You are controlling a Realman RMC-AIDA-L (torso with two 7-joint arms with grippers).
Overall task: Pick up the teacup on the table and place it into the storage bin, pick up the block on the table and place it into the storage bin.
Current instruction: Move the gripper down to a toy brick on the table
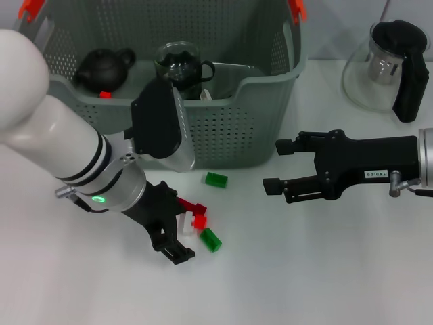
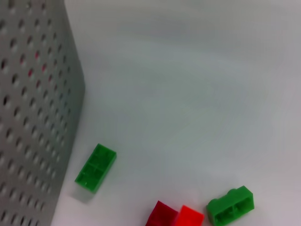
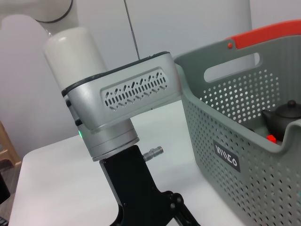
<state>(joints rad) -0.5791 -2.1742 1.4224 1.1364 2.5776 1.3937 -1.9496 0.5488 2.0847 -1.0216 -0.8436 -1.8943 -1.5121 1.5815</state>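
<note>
The storage bin (image 1: 223, 128) stands at the far side of the white table (image 1: 304, 271); it is a grey perforated basket with orange handle clips. Inside it sit a dark teapot (image 1: 103, 70) toward the robot's left and a dark glass teacup (image 1: 181, 62) near the middle; the teacup is therefore already in the bin.

The left gripper (image 1: 177, 233) is lowered to the table just in front of the bin wall; its jaws stand wide apart around a small cluster of blocks; a red block (image 1: 195, 206) and a white piece (image 1: 185, 223) lie between or against the fingers, but they are not clamped. A green block (image 1: 211, 239) lies just beside that cluster; a second green block (image 1: 216, 179) lies apart, near the foot of the bin.

The right gripper (image 1: 281, 166) hovers over the table to the robot's right of the bin, jaws wide and empty. A glass pitcher with a black handle (image 1: 389, 64) stands at the far right.
</note>
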